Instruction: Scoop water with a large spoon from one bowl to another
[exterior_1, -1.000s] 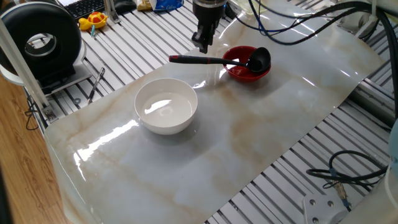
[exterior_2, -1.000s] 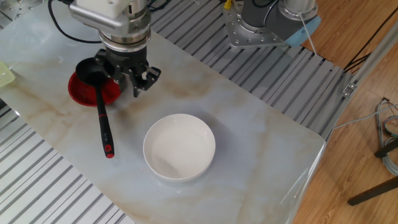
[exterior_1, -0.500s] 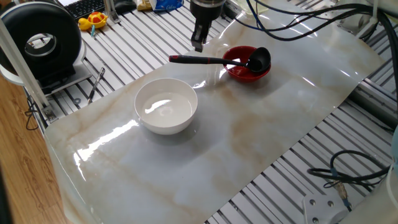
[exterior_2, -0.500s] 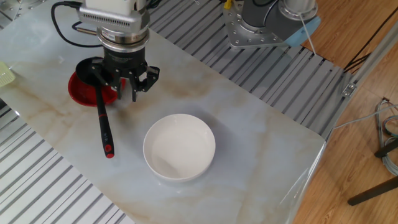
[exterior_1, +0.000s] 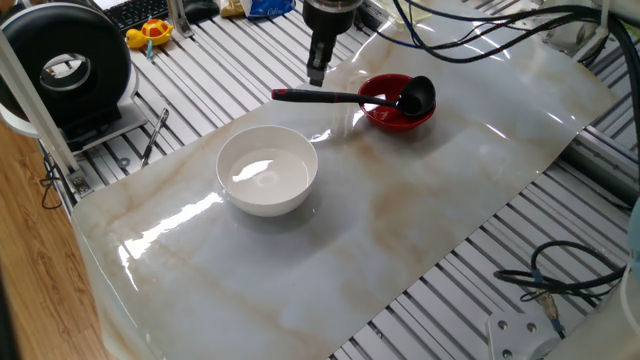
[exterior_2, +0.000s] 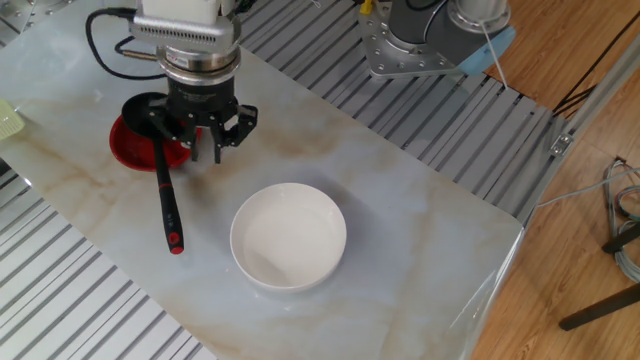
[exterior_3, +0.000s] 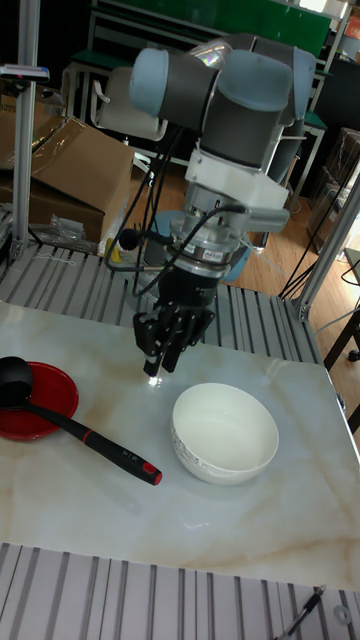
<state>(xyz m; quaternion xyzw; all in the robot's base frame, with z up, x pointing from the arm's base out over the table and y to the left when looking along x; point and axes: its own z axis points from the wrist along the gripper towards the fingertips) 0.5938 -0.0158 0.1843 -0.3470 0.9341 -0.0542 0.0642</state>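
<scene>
The two-finger gripper (exterior_2: 207, 152), seen a second earlier canted beside the handle, had turned about its wrist, so that its fingers now pointed almost straight down at the marble-patterned table top (exterior_1: 430, 200); this realignment suggested preparation for a grasp, with no scooping yet begun. The fingers stood spread and held nothing. The arm descended almost vertically from above, with its grey wrist housing stacked directly over the tool in the tall fixed view, and the fingertips hung well above the surface without touching it. The large black ladle with its long thin handle and red end (exterior_2: 165, 185) lay untouched: its deep scoop rested in the small glossy red bowl (exterior_1: 392, 112), and the handle ran out over the rim above the table. In the other fixed view the gripper stood just beside the handle at roughly 3 o'clock from it, close to the red bowl. The deep, patterned white bowl (exterior_2: 288, 237) sat well apart, at about 5 o'clock from the red bowl in that view. Its interior showed a glossy sheen; whether this was water could not be determined.
</scene>
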